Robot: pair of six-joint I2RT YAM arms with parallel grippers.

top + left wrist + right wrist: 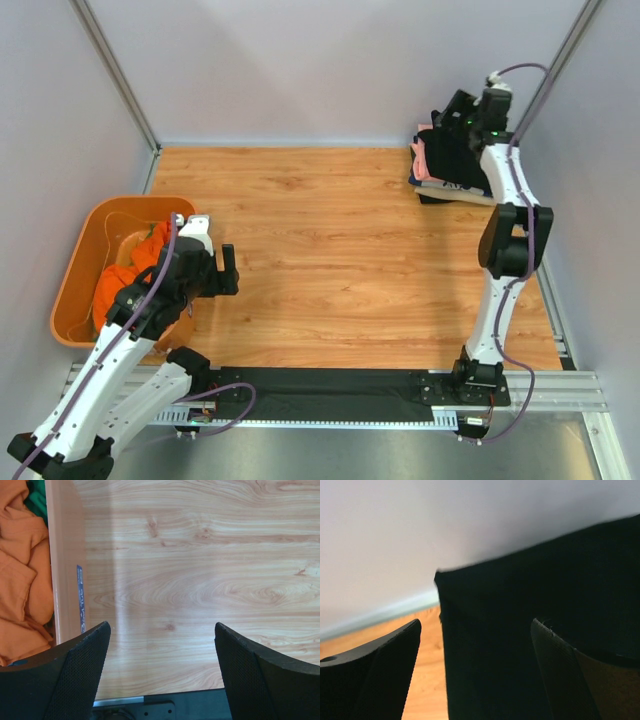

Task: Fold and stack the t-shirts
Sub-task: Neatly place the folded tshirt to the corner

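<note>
A stack of folded t-shirts lies at the table's far right corner, with a black shirt [455, 165] on top and a pink shirt's edge [421, 160] showing at its left. My right gripper [452, 128] is open just above the stack. In the right wrist view the black shirt [520, 630] fills the space under and between the fingers, and the gripper [475, 630] holds nothing. An orange shirt [120, 285] lies crumpled in the orange tub [75, 270]. It also shows in the left wrist view [20, 580]. My left gripper [222, 265] is open and empty [162, 630] over bare wood beside the tub's right wall [65, 555].
Some green cloth [37, 500] lies in the tub behind the orange shirt. Grey walls close the table at the back and sides. A black strip [330, 385] runs along the near edge between the arm bases. The wooden tabletop [330, 240] lies between tub and stack.
</note>
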